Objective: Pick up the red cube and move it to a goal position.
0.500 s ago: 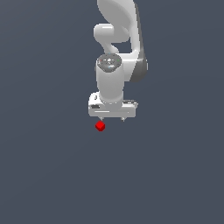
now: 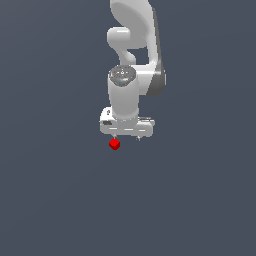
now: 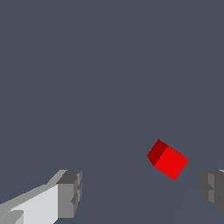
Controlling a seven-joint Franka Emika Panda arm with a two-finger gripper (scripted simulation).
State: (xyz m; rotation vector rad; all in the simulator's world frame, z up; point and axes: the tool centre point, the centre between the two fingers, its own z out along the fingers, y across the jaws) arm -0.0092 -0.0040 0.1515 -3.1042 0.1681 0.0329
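The red cube [image 2: 114, 144] lies on the dark grey floor. It is tiny and bright red. My gripper [image 2: 127, 137] points straight down just above it, and the cube sits under the finger on the exterior view's left. In the wrist view the cube [image 3: 168, 159] lies turned at an angle. It is beyond the gap between the two grey fingertips [image 3: 70, 192], nearer one of them, and touches neither. The gripper [image 3: 141, 190] is wide open and empty.
The white arm [image 2: 132, 60] rises behind the gripper. The dark grey floor [image 2: 60, 200] stretches all around, and no other object or goal marker shows on it.
The gripper has come down slightly toward the cube. The cube has not moved.
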